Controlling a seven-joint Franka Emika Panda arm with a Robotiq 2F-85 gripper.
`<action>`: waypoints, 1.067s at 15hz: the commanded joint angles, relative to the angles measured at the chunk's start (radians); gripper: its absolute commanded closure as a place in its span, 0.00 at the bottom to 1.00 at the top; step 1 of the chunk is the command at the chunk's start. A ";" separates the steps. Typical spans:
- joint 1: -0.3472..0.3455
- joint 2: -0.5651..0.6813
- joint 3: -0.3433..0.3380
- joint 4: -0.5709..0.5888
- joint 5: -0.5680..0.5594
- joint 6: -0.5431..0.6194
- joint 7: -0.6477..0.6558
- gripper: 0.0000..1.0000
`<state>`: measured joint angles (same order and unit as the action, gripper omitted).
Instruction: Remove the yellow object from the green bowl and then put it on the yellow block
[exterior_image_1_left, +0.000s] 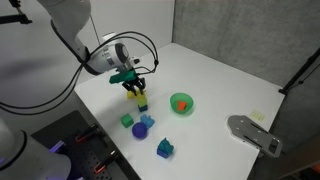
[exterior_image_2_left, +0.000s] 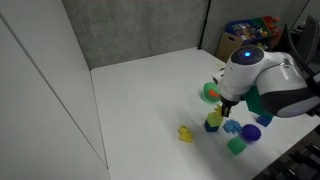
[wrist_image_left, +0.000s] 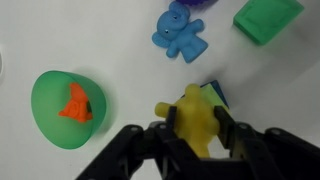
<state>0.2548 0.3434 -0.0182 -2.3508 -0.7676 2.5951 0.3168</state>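
My gripper (wrist_image_left: 196, 135) is shut on the yellow object (wrist_image_left: 193, 118), a tiny figure-shaped toy piece held between both fingers. It hangs just above a yellow-green block on a dark blue block. In both exterior views the gripper (exterior_image_1_left: 135, 86) (exterior_image_2_left: 222, 106) hovers over this small yellow and dark block stack (exterior_image_1_left: 142, 102) (exterior_image_2_left: 213, 121). The green bowl (wrist_image_left: 50, 110) lies to the left in the wrist view and holds only a small orange-red piece (wrist_image_left: 77, 103). The bowl also shows beside the stack in an exterior view (exterior_image_1_left: 181, 103).
A blue toy figure (wrist_image_left: 182, 35) and a green block (wrist_image_left: 266, 18) lie in front of the stack. A purple piece and a green block (exterior_image_1_left: 127, 121) sit nearby. A small yellow piece (exterior_image_2_left: 185, 133) lies on the white table. A grey device (exterior_image_1_left: 255, 133) rests near the table's corner.
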 joint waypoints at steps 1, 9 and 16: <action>0.007 0.010 -0.003 0.008 -0.052 0.019 0.053 0.84; 0.016 0.039 -0.003 0.028 -0.104 0.015 0.107 0.84; 0.016 0.053 -0.002 0.030 -0.104 0.016 0.112 0.29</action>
<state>0.2672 0.3886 -0.0182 -2.3334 -0.8409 2.6050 0.3962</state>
